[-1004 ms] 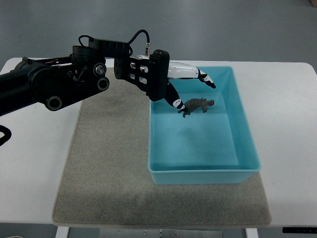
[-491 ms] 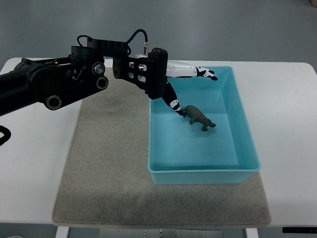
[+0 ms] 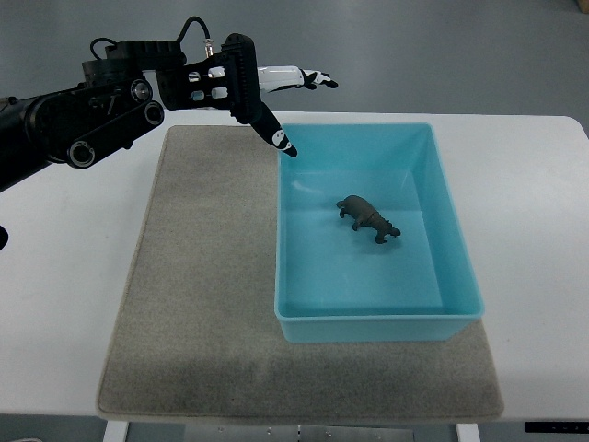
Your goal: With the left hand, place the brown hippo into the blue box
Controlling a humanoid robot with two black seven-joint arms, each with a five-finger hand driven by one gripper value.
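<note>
The left hand (image 3: 276, 97) reaches in from the left above the far left corner of the blue box (image 3: 451, 235), fingers spread wide and holding nothing; one fingertip points down at the box rim; the brown hippo (image 3: 369, 219) lies inside the box, long axis diagonal, head toward the near right

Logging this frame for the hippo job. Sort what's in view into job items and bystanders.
Job items:
- brown hippo, lying inside the box
- blue box
- left hand, open, off the box's far left corner

Bystanders:
- grey mat under the box
- white table
</note>
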